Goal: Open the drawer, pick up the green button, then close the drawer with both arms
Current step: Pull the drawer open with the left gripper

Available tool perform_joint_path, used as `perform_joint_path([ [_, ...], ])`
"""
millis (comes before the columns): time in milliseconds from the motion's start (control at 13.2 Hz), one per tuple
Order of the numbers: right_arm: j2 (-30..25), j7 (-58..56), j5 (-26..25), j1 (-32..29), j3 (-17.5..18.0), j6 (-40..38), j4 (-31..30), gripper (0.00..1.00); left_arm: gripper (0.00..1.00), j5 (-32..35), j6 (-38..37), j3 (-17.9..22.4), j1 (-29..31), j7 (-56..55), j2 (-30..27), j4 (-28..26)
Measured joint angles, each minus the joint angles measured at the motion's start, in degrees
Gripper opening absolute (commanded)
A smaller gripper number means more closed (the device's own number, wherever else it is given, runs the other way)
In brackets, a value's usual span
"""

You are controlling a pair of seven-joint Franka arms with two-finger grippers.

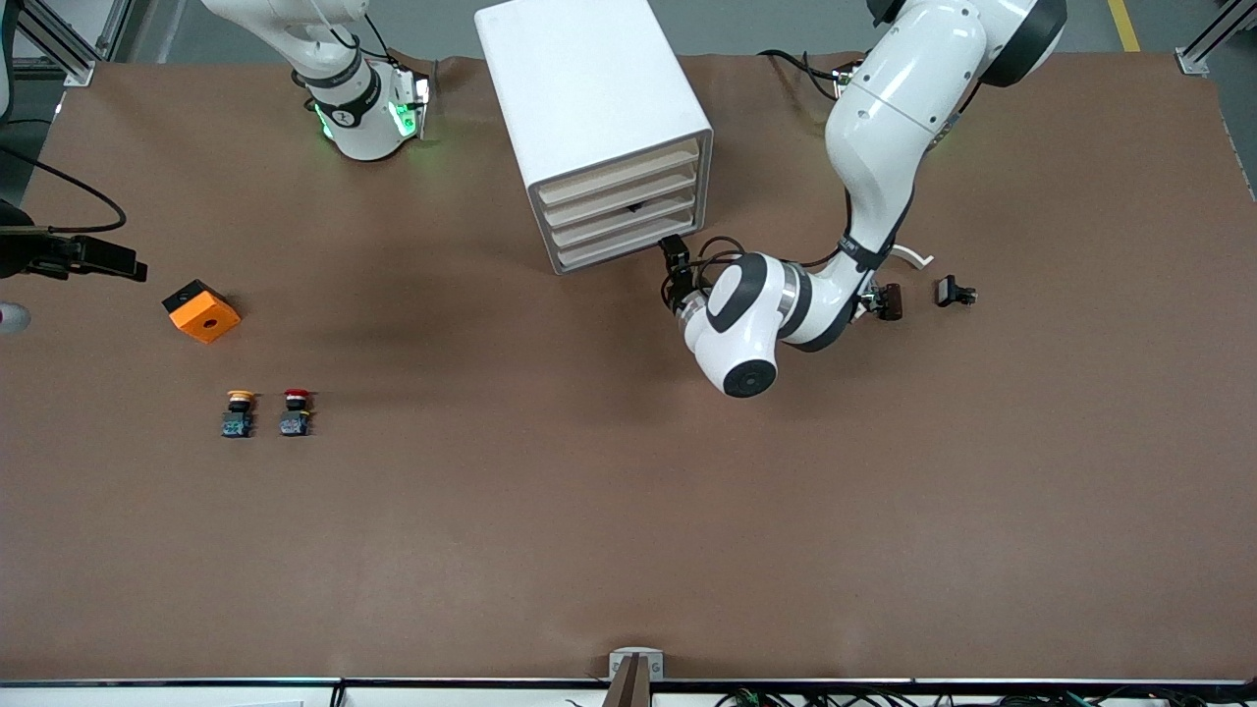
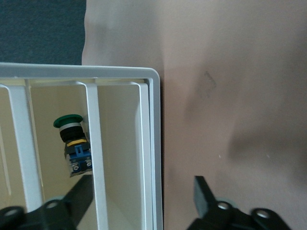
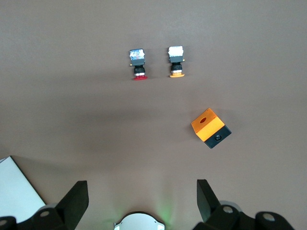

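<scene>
The white drawer cabinet [image 1: 599,118] stands at the back middle of the table, and its drawers look pushed in. The green-capped button [image 2: 72,143] lies inside the second drawer from the bottom; in the front view it is only a dark spot [image 1: 633,206]. My left gripper [image 1: 674,253] is open and empty in front of the cabinet's lowest drawers. In the left wrist view the gripper [image 2: 141,196] straddles the cabinet's bottom edge [image 2: 156,143], with one finger [image 2: 79,196] before the button's drawer. My right gripper [image 3: 141,201] is open and empty, high over the table.
A yellow-capped button [image 1: 239,412] and a red-capped button [image 1: 295,412] stand toward the right arm's end, with an orange box [image 1: 201,310] nearby. Two small dark parts [image 1: 889,299] [image 1: 955,292] lie beside the left arm.
</scene>
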Motion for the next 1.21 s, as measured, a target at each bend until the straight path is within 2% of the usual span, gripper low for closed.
perform_joint_path([
  [76, 0.0, 0.0, 0.01, 0.0, 0.01, -0.01, 0.0, 1.0, 0.68, -1.19, 0.0, -0.01, -0.25, -1.0, 0.42, 0.0],
  [227, 0.0, 0.0, 0.01, 0.01, 0.06, -0.06, 0.0, 1.0, 0.67, -3.67, -0.17, -0.04, -0.82, -2.03, 0.58, 0.03],
  [303, 0.0, 0.1, 0.01, 0.01, 0.09, -0.11, 0.0, 1.0, 0.63, -4.3, -0.68, -0.07, -1.09, -2.49, 0.58, 0.1],
  [529, 0.0, 2.83, 0.04, 0.1, 0.32, -0.38, 0.0, 1.0, 0.61, -4.58, -2.16, -0.16, -3.05, -3.62, 0.7, 0.08],
  [681, 0.0, 4.9, 0.09, 0.18, 0.55, -0.48, 0.0, 1.0, 0.39, -4.59, -2.83, -0.16, -4.43, -4.72, 1.13, 0.07],
  [756, 0.0, 5.97, 0.3, 0.2, 0.58, -0.57, 0.0, 1.0, 0.35, -4.59, -2.99, -0.16, -4.83, -5.16, 1.39, 0.07],
  [983, 0.0, 9.91, 1.3, 0.82, 0.75, -1.04, -0.01, 1.0, 0.0, -4.77, -3.5, -0.17, -5.41, -5.55, 1.77, 0.07],
  [1210, 0.0, 15.79, 1.38, 3.37, 1.01, -1.24, -0.01, 1.0, 0.0, -5.48, -4.41, -0.1, -5.32, -5.52, 1.78, 0.41],
])
